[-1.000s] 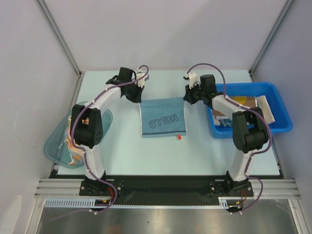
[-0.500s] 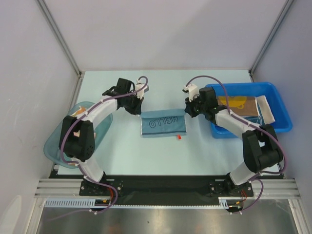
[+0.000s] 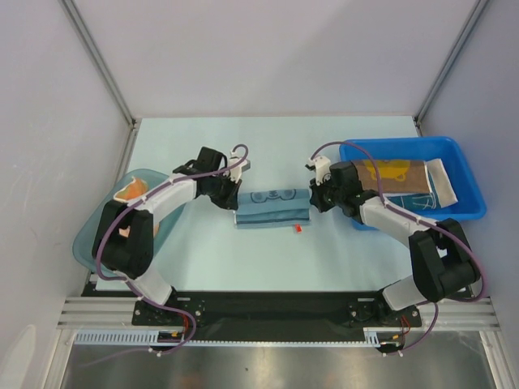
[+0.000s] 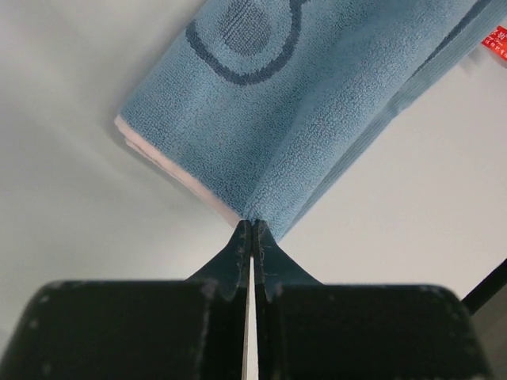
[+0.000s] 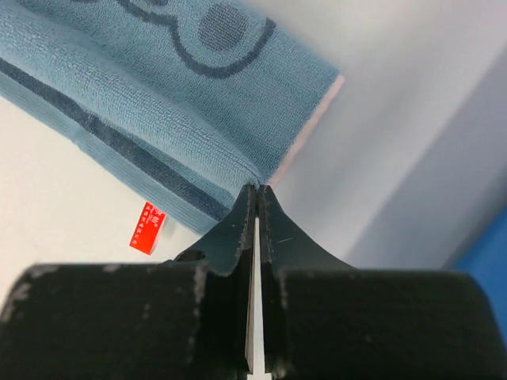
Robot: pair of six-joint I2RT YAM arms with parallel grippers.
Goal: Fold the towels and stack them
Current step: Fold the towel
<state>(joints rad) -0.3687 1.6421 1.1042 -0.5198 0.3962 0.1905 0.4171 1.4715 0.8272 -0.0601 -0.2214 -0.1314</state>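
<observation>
Both clamped — left end effector point(image 4: 251, 226) and right end effector point(image 5: 255, 190) pinch opposite edges of the teal towel point(image 3: 272, 207).

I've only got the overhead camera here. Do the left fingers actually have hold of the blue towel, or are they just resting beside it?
Observer: They have it. In the left wrist camera the left fingers are shut together on a corner of the blue towel, with the cloth pinched at their tips.
Operator: And the right side?
Observer: Its wrist camera shows the same. The right fingers are shut on the towel's other corner.
Operator: Is it a single layer?
Observer: It doesn't look like it. A pale pink edge shows under the blue surface, so the towel looks folded over.
</observation>
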